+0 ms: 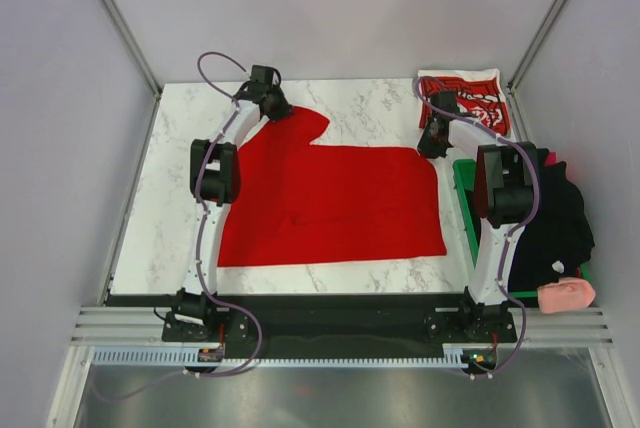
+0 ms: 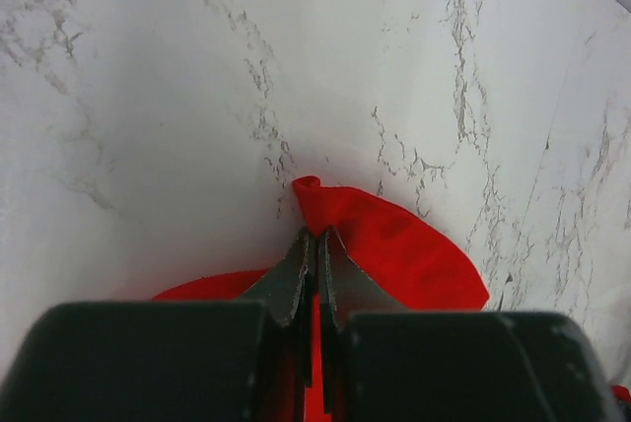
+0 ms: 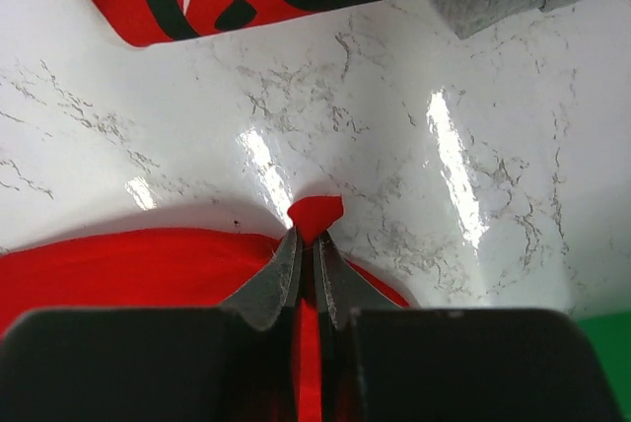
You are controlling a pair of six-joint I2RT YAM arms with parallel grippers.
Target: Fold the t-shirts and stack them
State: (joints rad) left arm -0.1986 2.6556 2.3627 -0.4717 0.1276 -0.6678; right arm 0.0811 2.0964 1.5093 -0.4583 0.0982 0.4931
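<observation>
**Colours and patterns on the marble table**

The plain t-shirt (image 1: pixel 330 203) is a uniform bright red with no print. It lies on a table (image 1: pixel 180 148) with a white marble pattern and thin grey veins. Beyond the plain t-shirt's far right corner, the printed t-shirt (image 1: pixel 470 98) is red with white script and black bands, and white at its edges. Right of the plain t-shirt is a green bin (image 1: pixel 462 193). Further right are a black cloth heap (image 1: pixel 565 218) and a pale pink cloth (image 1: pixel 567 296). The left gripper (image 2: pixel 317 237) and right gripper (image 3: pixel 314 235) have black bodies and dull grey metal fingers, with red cloth showing between them. The left arm (image 1: pixel 214 170) and right arm (image 1: pixel 500 183) are black and white, with lilac cables (image 1: pixel 205 68).
</observation>
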